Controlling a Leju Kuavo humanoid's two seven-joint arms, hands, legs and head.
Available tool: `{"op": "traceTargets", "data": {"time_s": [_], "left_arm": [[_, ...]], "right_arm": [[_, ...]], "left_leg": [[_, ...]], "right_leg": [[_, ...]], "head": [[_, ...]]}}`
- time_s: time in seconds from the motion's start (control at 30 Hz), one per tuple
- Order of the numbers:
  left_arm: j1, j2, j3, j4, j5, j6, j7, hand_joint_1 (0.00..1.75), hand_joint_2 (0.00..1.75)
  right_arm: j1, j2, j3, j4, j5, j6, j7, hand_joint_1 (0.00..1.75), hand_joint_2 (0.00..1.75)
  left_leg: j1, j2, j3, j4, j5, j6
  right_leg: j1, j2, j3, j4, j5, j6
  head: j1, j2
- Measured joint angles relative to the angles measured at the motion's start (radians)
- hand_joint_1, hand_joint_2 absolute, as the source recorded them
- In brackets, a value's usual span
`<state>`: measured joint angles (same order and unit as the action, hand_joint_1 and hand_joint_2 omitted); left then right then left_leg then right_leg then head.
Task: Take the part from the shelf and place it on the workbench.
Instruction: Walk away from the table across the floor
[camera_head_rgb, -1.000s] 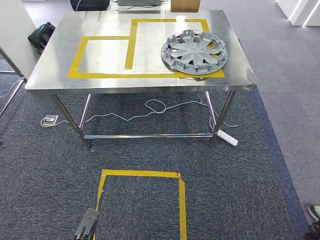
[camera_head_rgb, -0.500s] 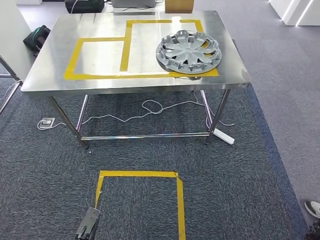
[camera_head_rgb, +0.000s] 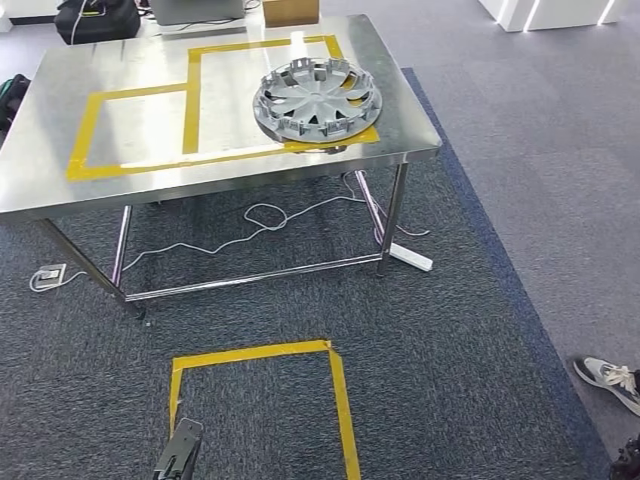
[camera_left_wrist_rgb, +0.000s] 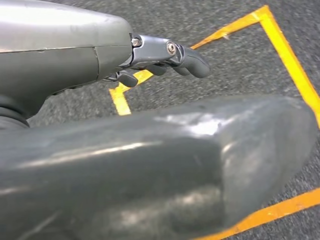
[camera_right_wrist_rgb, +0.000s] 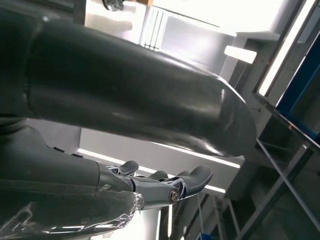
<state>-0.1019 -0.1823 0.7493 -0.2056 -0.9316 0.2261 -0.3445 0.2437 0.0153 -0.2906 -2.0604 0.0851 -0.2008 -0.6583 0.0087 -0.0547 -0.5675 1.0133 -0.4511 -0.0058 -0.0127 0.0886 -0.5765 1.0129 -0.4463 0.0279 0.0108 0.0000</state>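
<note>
Grey carpet (camera_head_rgb: 483, 330) covers the floor you see in the head view, and a square of yellow tape (camera_head_rgb: 256, 352) is stuck on it just in front of the robot. Beyond this square stands a steel workbench; its tabletop (camera_head_rgb: 226, 165) is shiny and carries two joined rectangles of yellow tape (camera_head_rgb: 192, 90), a smaller one on the left and a larger one on the right. You find the part, a silver wheel cover (camera_head_rgb: 317, 98), lying flat on the tabletop inside the right rectangle, close to the near right corner, with its edge over the front tape line. Under the workbench a white cable (camera_head_rgb: 264, 215) curls on the carpet, and a white power strip (camera_head_rgb: 411, 258) lies beside the right leg. Behind the workbench you see a black bag (camera_head_rgb: 98, 18) and a cardboard box (camera_head_rgb: 290, 10). A shoe (camera_head_rgb: 607, 380) of a person is at the right edge.

The left hand (camera_left_wrist_rgb: 166, 57) hangs over the taped square on the carpet; its fingers are stretched out, a little apart, and hold nothing. The right hand (camera_right_wrist_rgb: 170, 185) also shows straight, separated fingers with nothing between them, in front of bright ceiling lights (camera_right_wrist_rgb: 237, 54) and a metal rack (camera_right_wrist_rgb: 286, 135).
</note>
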Motion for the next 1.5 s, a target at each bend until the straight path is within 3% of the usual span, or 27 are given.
{"op": "traceTargets", "data": {"time_s": [0.03,0.1,0.17,0.23,0.27,0.33,0.37,0.47,0.53,0.6,0.67,0.73,0.8,0.83,0.87,0.93,1.0,1.07,1.13,1.2,1.27,1.33,1.37,1.4,1.43,1.5], "left_arm": [[0.000,-0.001,0.000,0.000,0.000,0.000,0.000,0.00,0.00],[-0.001,-0.002,0.000,0.000,0.000,0.000,0.000,0.00,0.00],[-0.003,-0.002,0.000,0.000,0.000,0.000,0.000,0.00,0.00],[-0.002,-0.003,0.000,0.000,0.000,0.000,-0.001,0.00,0.00],[0.000,-0.003,0.000,0.000,0.000,-0.001,-0.001,0.00,0.00],[0.003,-0.002,0.000,0.000,0.000,-0.001,-0.001,0.00,0.00],[0.003,-0.002,0.000,0.000,0.000,-0.001,-0.002,0.00,0.00],[0.003,-0.004,0.000,0.000,-0.001,0.000,-0.002,0.00,0.00],[0.003,-0.003,0.000,0.000,-0.001,0.000,-0.002,0.00,0.00],[0.004,-0.003,0.000,0.000,-0.001,0.000,-0.003,0.00,0.00],[0.003,-0.004,0.000,0.000,-0.002,-0.001,-0.005,0.00,0.00],[0.005,-0.003,0.000,0.000,-0.002,-0.001,-0.006,0.00,0.00],[0.009,-0.003,0.000,0.000,0.000,-0.004,-0.006,0.00,0.00],[0.011,-0.003,0.000,0.000,0.001,-0.007,-0.007,0.00,0.00],[0.012,-0.003,0.000,0.000,0.004,-0.012,-0.007,0.00,0.00],[0.013,-0.002,0.001,0.000,0.010,-0.025,-0.009,0.00,0.00],[0.012,-0.002,0.001,0.000,0.012,-0.033,-0.009,0.00,0.00],[0.012,-0.003,0.001,0.000,0.012,-0.036,-0.010,0.00,0.00],[0.010,-0.003,0.001,0.000,0.013,-0.037,-0.011,0.00,0.00],[0.008,-0.002,0.002,0.000,0.013,-0.037,-0.012,0.00,0.00],[0.009,-0.003,0.003,0.000,0.013,-0.037,-0.012,0.00,0.00],[0.013,-0.002,0.003,0.000,0.013,-0.037,-0.008,0.00,0.00],[0.014,-0.002,0.003,0.000,0.013,-0.037,-0.005,0.00,0.00],[0.014,-0.002,0.003,0.000,0.013,-0.038,-0.001,0.00,0.00],[0.013,-0.002,0.003,0.000,0.013,-0.040,0.001,0.00,0.00],[0.011,-0.002,0.003,0.000,0.013,-0.042,0.005,0.00,0.00]], "right_arm": [[0.000,0.000,0.000,0.000,0.000,0.000,0.000,0.00,0.00],[0.003,0.000,0.000,0.000,0.000,0.000,0.000,0.00,0.00],[0.003,0.000,0.000,0.000,0.001,-0.001,0.000,0.00,0.00],[0.000,0.000,0.001,0.000,0.002,-0.002,0.000,0.00,0.00],[0.000,0.000,0.002,0.000,0.003,-0.002,0.001,0.00,0.00],[0.001,0.000,0.002,0.003,0.004,-0.002,0.002,0.00,0.00],[0.002,0.000,0.002,0.004,0.005,-0.002,0.003,0.00,0.00],[0.001,0.000,0.003,0.007,0.007,-0.003,0.004,0.00,0.00],[0.002,0.000,0.003,0.007,0.008,-0.005,0.004,0.00,0.00],[0.006,0.000,0.003,0.007,0.010,-0.006,0.005,0.00,0.00],[0.010,0.000,0.003,0.006,0.013,-0.006,0.004,0.00,0.00],[0.012,0.000,0.003,0.006,0.014,-0.006,0.003,0.00,0.00],[0.013,0.000,0.003,0.006,0.014,-0.006,0.003,0.00,0.00],[0.014,0.000,0.003,0.006,0.014,-0.006,0.003,0.00,0.00],[0.015,0.000,0.003,0.007,0.014,-0.005,0.003,0.00,0.00],[0.017,0.000,0.003,0.007,0.014,-0.004,0.003,0.00,0.00],[0.016,0.000,0.003,0.006,0.014,-0.003,0.002,0.00,0.00],[0.017,0.000,0.003,0.006,0.014,-0.002,0.002,0.00,0.00],[0.021,0.000,0.003,0.006,0.014,-0.001,0.001,0.00,0.00],[0.021,0.000,0.001,0.006,0.014,-0.001,0.001,0.00,0.00],[0.018,0.000,0.001,0.006,0.014,-0.002,0.000,0.00,0.00],[0.018,0.000,0.001,0.007,0.014,-0.001,0.000,0.00,0.00],[0.019,0.000,0.001,0.007,0.014,-0.001,0.000,0.00,0.00],[0.019,0.000,0.001,0.007,0.014,0.000,0.000,0.00,0.00],[0.018,0.000,0.001,0.007,0.014,0.000,0.000,0.00,0.00],[0.015,0.000,0.002,0.007,0.015,0.001,0.001,0.00,0.00]], "left_leg": [[0.000,-0.008,0.008,-0.019,-0.001,0.001],[-0.001,0.006,0.009,-0.025,0.001,0.006],[0.000,0.026,0.010,-0.030,0.006,0.017],[0.000,0.047,0.010,-0.033,0.006,0.026],[-0.002,0.058,0.010,-0.032,0.005,0.028],[-0.004,0.080,0.010,-0.032,0.004,0.029],[-0.005,0.090,0.011,-0.032,0.003,0.029],[-0.008,0.117,0.019,-0.031,-0.002,0.023],[-0.012,0.129,0.022,-0.029,-0.004,0.014],[-0.012,0.141,0.022,-0.029,-0.003,0.005],[-0.009,0.122,0.016,-0.013,-0.019,-0.007],[-0.007,0.080,-0.022,0.074,-0.075,-0.016],[-0.006,0.064,-0.089,0.215,-0.138,-0.019],[-0.006,0.063,-0.112,0.262,-0.150,-0.019],[-0.006,0.062,-0.115,0.268,-0.139,-0.018],[-0.002,0.049,-0.065,0.165,-0.071,-0.018],[0.006,0.007,0.002,0.031,-0.021,-0.018],[0.008,-0.014,0.024,-0.019,-0.016,-0.012],[0.006,0.005,0.023,-0.022,-0.013,0.003],[0.005,0.026,0.024,-0.025,-0.009,0.018],[0.001,0.048,0.023,-0.026,-0.009,0.028],[-0.004,0.072,0.023,-0.025,-0.010,0.032],[-0.005,0.084,0.023,-0.025,-0.010,0.032],[-0.007,0.094,0.024,-0.025,-0.011,0.032],[-0.007,0.105,0.025,-0.025,-0.013,0.032],[-0.011,0.121,0.031,-0.023,-0.018,0.026]], "right_leg": [[-0.001,0.008,-0.004,-0.001,0.002,0.006],[-0.005,0.020,-0.010,-0.007,0.008,0.020],[-0.004,-0.009,-0.028,0.019,-0.008,0.030],[-0.001,-0.060,-0.079,0.127,-0.067,0.038],[-0.001,-0.075,-0.113,0.201,-0.101,0.041],[-0.001,-0.082,-0.150,0.285,-0.126,0.044],[-0.001,-0.084,-0.139,0.267,-0.108,0.044],[0.003,-0.119,-0.025,0.059,-0.020,0.038],[0.008,-0.134,0.013,-0.008,-0.005,0.027],[0.011,-0.118,0.010,-0.007,-0.002,0.015],[0.007,-0.101,0.006,-0.010,0.004,0.003],[0.001,-0.086,0.003,-0.014,0.010,-0.007],[0.000,-0.067,-0.002,-0.014,0.013,-0.011],[0.000,-0.056,-0.004,-0.014,0.015,-0.011],[-0.001,-0.044,-0.005,-0.014,0.016,-0.011],[-0.005,-0.019,-0.005,-0.013,0.019,-0.005],[-0.005,0.005,-0.010,-0.009,0.021,0.005],[-0.005,0.026,-0.019,-0.009,0.026,0.019],[-0.010,0.036,-0.029,-0.014,0.033,0.032],[-0.009,-0.008,-0.049,0.017,0.012,0.040],[-0.005,-0.067,-0.103,0.138,-0.054,0.045],[-0.006,-0.082,-0.164,0.274,-0.113,0.047],[-0.006,-0.083,-0.173,0.299,-0.117,0.046],[-0.005,-0.084,-0.162,0.285,-0.103,0.045],[-0.005,-0.089,-0.130,0.231,-0.073,0.042],[0.002,-0.125,-0.044,0.084,-0.019,0.033]], "head": [[0.000,0.000],[0.000,0.000],[0.004,0.000],[0.010,0.000],[0.012,0.000],[0.012,0.000],[0.012,0.000],[0.011,0.000],[0.010,0.000],[0.010,0.000],[0.010,0.000],[0.008,0.000],[0.006,0.000],[0.006,0.000],[0.006,0.000],[0.006,0.000],[0.005,0.000],[0.004,0.000],[0.004,0.000],[0.008,0.000],[0.012,0.000],[0.012,0.000],[0.012,0.000],[0.012,0.000],[0.012,0.000],[0.012,0.000]]}}
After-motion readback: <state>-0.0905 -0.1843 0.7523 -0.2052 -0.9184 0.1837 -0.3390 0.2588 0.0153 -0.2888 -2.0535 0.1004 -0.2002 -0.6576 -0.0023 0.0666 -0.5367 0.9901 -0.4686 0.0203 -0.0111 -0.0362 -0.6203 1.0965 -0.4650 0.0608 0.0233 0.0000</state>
